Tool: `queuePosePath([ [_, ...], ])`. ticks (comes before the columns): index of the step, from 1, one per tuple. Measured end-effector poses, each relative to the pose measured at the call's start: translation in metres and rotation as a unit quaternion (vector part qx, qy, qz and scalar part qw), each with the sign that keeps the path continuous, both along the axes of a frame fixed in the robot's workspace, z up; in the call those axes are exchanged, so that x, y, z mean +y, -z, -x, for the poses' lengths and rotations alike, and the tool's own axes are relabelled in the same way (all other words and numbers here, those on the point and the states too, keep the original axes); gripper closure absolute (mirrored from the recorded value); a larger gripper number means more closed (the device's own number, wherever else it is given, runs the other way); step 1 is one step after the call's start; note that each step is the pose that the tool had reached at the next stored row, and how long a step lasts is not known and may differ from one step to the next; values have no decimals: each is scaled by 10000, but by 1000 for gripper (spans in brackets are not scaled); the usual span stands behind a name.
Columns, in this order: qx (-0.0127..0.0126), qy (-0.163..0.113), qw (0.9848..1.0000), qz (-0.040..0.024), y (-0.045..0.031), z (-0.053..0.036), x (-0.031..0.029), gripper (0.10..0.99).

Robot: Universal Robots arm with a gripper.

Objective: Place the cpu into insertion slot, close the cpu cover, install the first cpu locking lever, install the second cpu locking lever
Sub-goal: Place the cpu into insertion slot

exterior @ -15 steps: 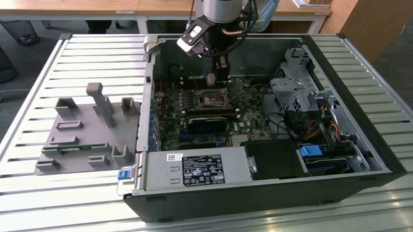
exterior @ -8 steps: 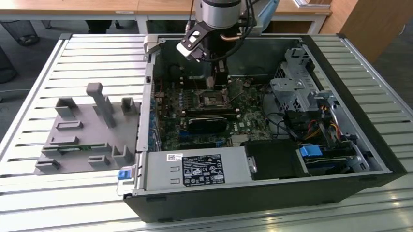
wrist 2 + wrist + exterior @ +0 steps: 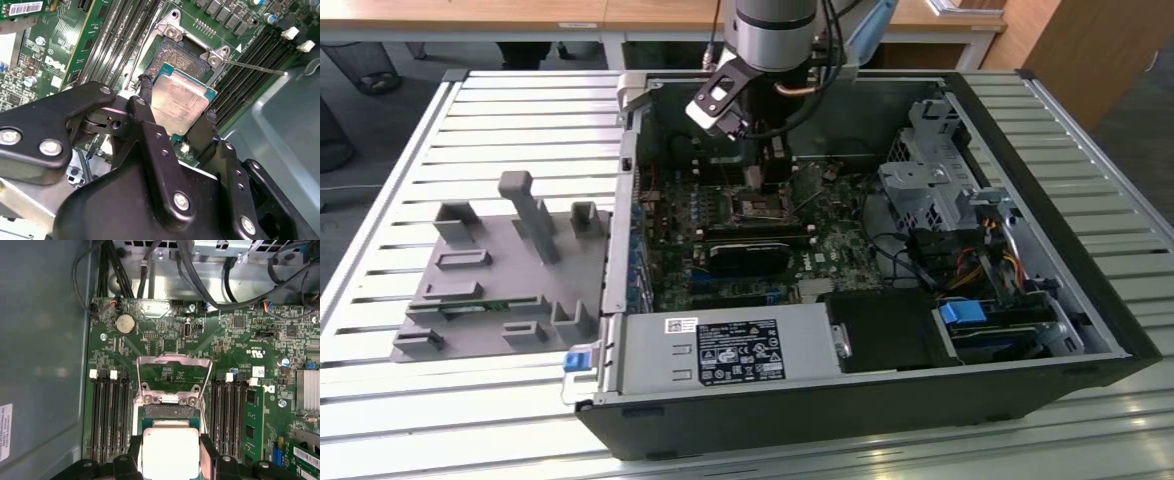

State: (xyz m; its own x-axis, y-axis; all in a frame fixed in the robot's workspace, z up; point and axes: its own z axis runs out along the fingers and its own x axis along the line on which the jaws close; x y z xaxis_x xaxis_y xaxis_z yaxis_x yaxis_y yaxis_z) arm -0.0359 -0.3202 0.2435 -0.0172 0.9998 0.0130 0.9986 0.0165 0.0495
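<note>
The cpu (image 3: 182, 100) is pinched by two opposite edges between the black fingers (image 3: 146, 97) of the gripper (image 3: 767, 172), with its dull silver face turned up toward the wrist cameras. It is held just at the edge of the insertion slot (image 3: 170, 412), whose dark centre lies uncovered beside it. Whether a corner touches the slot's frame cannot be told.

The chip is judged light, thin and stiff. Its smooth metal lid could slip under a loose pinch, and its underside should be spared any scraping, as should the fine contacts in the slot. The edge grip seen here is judged the right hold, since the flat faces are left free and the chip can be laid down level.

The cpu cover (image 3: 172, 367) is swung up and open at the far side of the slot, and a thin wire locking lever (image 3: 255, 66) is seen released to one side. Long black memory slots (image 3: 107, 415) flank the socket on the green circuit board (image 3: 235, 340).

In the exterior view the gripper is found in the upper centre of the frame, reaching down into the open computer case (image 3: 881, 410), which lies on a slatted metal counter (image 3: 480, 420).
</note>
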Motion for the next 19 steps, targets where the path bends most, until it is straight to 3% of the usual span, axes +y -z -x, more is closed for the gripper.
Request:
queuePosePath([
  [9,0,0,10000,12,41,0,1,549],
  [19,0,0,10000,11,211,0,4,549],
])
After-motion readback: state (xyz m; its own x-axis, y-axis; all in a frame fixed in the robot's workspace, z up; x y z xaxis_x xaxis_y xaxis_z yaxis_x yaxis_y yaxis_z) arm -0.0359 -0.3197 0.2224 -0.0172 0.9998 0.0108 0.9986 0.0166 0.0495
